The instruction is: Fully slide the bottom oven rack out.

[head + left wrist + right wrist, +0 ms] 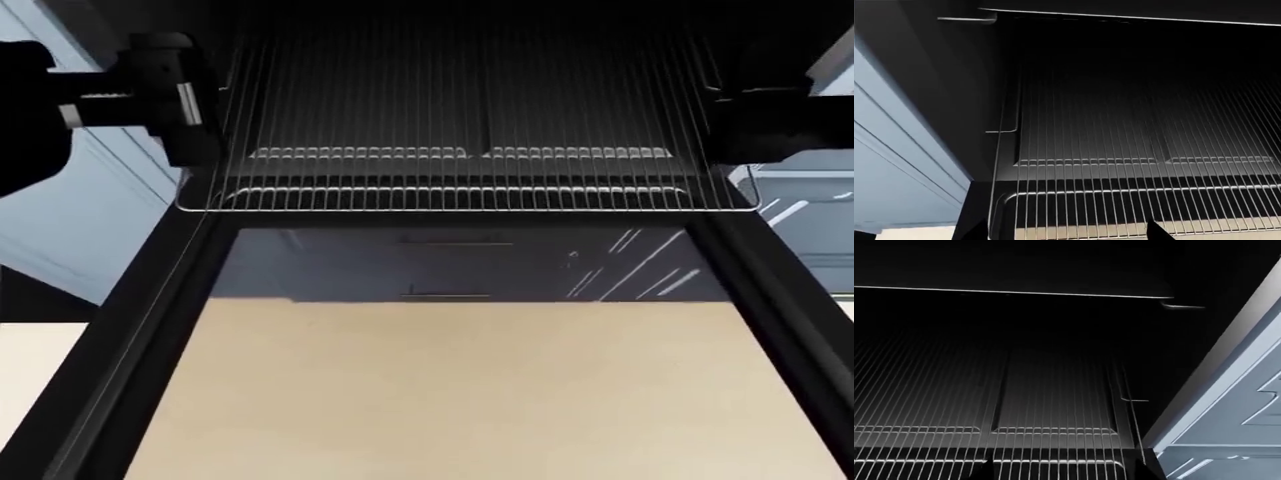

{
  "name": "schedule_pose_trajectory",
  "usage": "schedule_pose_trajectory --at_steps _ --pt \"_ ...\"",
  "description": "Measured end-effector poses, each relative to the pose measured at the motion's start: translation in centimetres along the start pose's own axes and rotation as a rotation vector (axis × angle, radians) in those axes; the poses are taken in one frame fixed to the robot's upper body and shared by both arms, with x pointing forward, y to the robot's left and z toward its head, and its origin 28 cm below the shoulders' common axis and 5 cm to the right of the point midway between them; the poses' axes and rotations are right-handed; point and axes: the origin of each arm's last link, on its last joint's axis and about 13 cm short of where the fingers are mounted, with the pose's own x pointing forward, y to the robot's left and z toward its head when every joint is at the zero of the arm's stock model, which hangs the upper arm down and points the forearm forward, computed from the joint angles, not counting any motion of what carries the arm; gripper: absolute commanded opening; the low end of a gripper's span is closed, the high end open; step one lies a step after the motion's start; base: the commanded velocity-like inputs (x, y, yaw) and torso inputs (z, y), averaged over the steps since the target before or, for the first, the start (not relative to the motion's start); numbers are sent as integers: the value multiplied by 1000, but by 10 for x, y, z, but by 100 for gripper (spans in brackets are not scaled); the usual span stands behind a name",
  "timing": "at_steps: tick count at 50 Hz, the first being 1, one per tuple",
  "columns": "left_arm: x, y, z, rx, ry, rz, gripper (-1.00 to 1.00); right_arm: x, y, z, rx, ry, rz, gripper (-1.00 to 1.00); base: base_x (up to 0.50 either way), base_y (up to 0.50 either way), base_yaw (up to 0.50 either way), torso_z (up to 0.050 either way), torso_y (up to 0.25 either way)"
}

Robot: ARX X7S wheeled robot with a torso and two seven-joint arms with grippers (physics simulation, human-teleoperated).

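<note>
The bottom oven rack [467, 150], a wide grid of thin silvery wires, sticks partly out of the dark oven, its front rim above the hinge end of the lowered door. My left gripper [198, 150] sits at the rack's front left corner and my right gripper [727, 140] at the front right corner. In the left wrist view the rack [1134, 150] fills the picture, and the left gripper [1064, 232] is open, its dark fingertips [1157, 232] wide apart across the wires. The right wrist view shows the rack [954, 390] likewise, with the right gripper [1064, 470] open.
The oven door [147, 330] lies folded down flat toward me, its glass panel mirroring the pale floor. Blue-grey cabinet fronts flank the oven on the left [54, 220] and right [814, 200]. The oven cavity behind the rack is dark.
</note>
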Motion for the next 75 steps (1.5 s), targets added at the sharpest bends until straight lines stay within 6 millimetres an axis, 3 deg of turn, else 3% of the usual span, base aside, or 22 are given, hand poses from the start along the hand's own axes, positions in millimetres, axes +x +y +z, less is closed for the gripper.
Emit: schedule_pose_trajectory --at_steps 21,39,56,75 --pt "11 -3 -1 3 35 -14 100 14 6 -4 17 41 29 100 0 0 0 0 -71" --pt "57 -11 2 8 86 -34 100 55 15 -6 34 97 55 100 0 0 0 0 0" --pt "98 -15 -9 39 155 -12 100 91 25 -16 32 190 63 100 0 0 0 0 0" --pt "130 -22 -13 57 189 0 100 123 35 -23 3 233 63 100 0 0 0 0 0"
